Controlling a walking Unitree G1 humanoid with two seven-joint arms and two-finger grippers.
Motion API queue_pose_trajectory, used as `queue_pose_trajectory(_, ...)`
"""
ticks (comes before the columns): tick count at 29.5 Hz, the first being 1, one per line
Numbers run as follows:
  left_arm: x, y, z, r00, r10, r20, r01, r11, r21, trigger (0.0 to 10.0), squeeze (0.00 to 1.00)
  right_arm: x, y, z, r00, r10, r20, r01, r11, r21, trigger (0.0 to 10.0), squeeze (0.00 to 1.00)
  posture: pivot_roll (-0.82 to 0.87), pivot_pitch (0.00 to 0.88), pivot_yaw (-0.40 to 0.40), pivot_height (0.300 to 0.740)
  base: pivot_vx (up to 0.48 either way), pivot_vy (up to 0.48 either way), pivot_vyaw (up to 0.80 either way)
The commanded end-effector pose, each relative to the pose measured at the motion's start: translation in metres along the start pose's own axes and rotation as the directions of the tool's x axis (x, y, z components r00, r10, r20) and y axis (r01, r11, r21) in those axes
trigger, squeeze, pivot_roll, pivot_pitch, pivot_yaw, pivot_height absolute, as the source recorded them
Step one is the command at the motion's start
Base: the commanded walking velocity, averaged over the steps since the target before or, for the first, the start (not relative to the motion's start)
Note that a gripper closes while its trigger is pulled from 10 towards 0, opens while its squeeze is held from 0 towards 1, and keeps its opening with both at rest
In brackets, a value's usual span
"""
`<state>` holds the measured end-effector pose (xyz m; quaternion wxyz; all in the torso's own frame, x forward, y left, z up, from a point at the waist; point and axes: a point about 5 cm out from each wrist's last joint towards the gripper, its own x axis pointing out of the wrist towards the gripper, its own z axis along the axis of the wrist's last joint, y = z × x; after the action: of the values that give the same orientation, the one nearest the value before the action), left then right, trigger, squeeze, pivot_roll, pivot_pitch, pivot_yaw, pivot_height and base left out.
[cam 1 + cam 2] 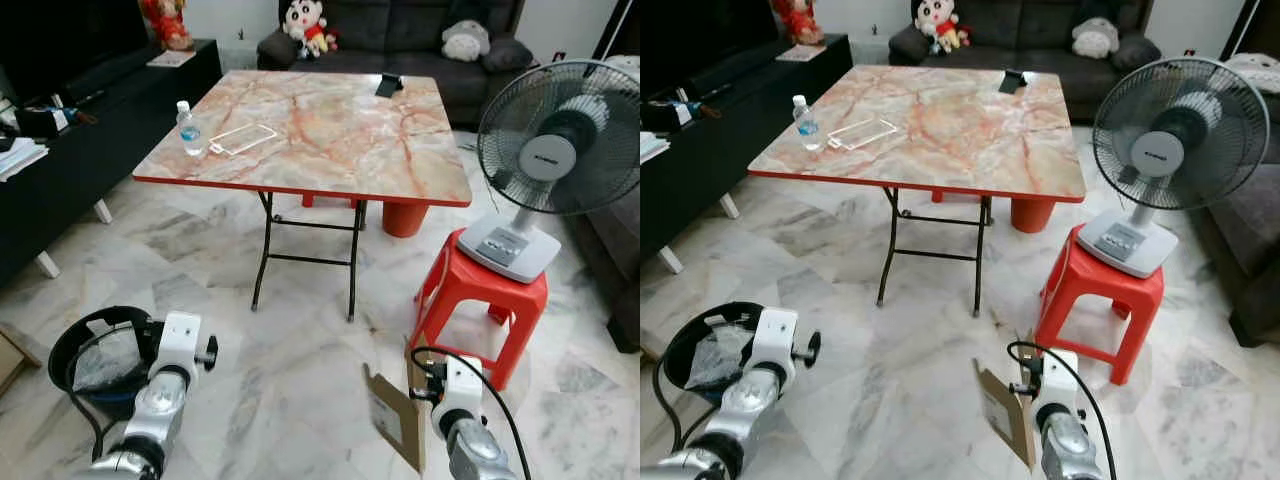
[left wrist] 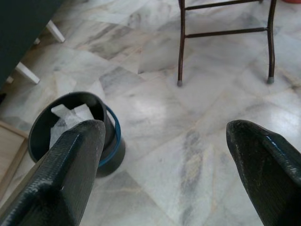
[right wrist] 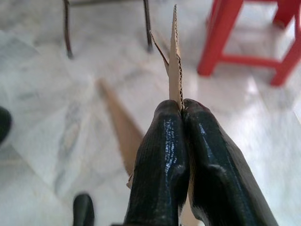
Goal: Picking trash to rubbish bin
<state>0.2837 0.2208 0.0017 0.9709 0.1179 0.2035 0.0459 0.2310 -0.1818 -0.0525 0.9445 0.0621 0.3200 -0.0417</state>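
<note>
Rubbish bin [image 1: 70,345] on the marble floor [image 1: 300,390] at far left: black, blue-banded, lined with crumpled clear plastic, standing just beside the dark TV console [image 1: 90,150] and just behind the left arm.

Left gripper [image 2: 164,155]: fingers spread wide, nothing between them, hovering above the floor close to the bin's rim.

Folding table [image 1: 310,130] beyond, at centre. Near its left edge, a water bottle [image 1: 190,128] upright, with a clear flat tray [image 1: 243,138] just beside it; near the far right corner, a dark flat object [image 1: 388,86] (too small to identify).

Cardboard piece [image 1: 392,418] low and right of centre, held off the floor, standing on edge. Right gripper [image 3: 181,141]: clamped tight on the card's top edge, sheet hanging down from between the two fingers (grip looks firm and central).

Red stool [image 1: 480,300] at right, carrying a standing fan [image 1: 545,150]; stool near the held card, not touching.

Assessment: trash secured, transport step in hand, deposit not yet done. Bin well apart from the card, across the robot's front to its left. Next move calls for turning or stepping left, bringing the right arm over the bin mouth, then releasing. Risk: card wider than expected against the rim; the edge-on orientation likely helps entry.
</note>
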Motion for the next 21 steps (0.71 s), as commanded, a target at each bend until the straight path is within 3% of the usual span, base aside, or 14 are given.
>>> queue_pose_trajectory(1,0.000,0.011,0.005,0.997,0.059,0.039,-0.058,0.998,-0.029,10.0,0.00,0.000,0.004,-0.003,1.000,0.003,-0.022,-0.003,1.000,-0.006,10.0,0.00,0.04,0.016,-0.024,0.740,0.000,0.000,0.00)
queue_pose_trajectory(13,-0.003,0.018,-0.004,0.996,0.091,0.014,-0.090,0.996,-0.028,10.0,0.00,0.000,0.011,-0.006,0.999,0.015,-0.040,-0.015,1.000,0.000,10.0,0.00,0.05,0.023,-0.032,0.740,0.000,0.000,0.00)
queue_pose_trajectory(17,-0.009,0.034,-0.007,0.983,0.177,0.045,-0.175,0.984,-0.029,10.0,0.00,0.001,0.014,-0.005,0.999,0.024,-0.034,-0.024,1.000,-0.003,10.0,0.00,0.05,0.028,-0.029,0.740,0.000,0.000,0.00)
queue_pose_trajectory(21,-0.012,0.041,-0.007,0.977,0.200,0.073,-0.198,0.980,-0.029,10.0,0.00,0.001,0.014,-0.005,0.999,0.025,-0.034,-0.025,1.000,-0.004,10.0,0.00,0.05,0.028,-0.029,0.740,0.000,0.000,0.00)
